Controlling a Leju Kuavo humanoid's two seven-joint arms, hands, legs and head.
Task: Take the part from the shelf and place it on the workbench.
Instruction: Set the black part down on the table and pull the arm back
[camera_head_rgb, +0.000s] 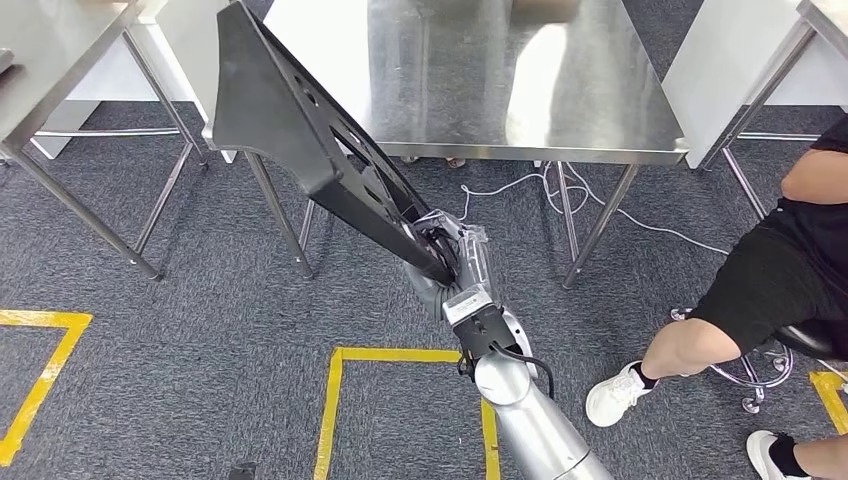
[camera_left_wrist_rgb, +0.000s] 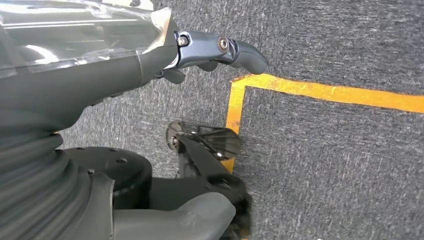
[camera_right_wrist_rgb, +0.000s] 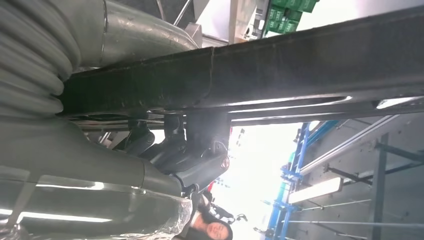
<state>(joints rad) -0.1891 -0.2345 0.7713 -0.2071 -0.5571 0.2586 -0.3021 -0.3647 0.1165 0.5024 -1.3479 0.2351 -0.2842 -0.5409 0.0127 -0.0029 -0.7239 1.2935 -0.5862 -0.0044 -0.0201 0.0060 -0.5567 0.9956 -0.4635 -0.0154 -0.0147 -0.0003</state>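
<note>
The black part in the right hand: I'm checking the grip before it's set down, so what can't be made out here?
- Head view: the black part hides the right hand fingers.
- Head view: the part's top end hides some of the steel workbench edge.
- Right wrist view: the part is cut off by the frame edge.

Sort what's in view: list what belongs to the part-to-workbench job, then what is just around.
Job:
black part, gripped at its lower end
right hand, holding it
steel workbench ahead

Just around:
left hand, holding nothing, over the carpet
yellow floor tape
white cable
seated person
side table
</note>
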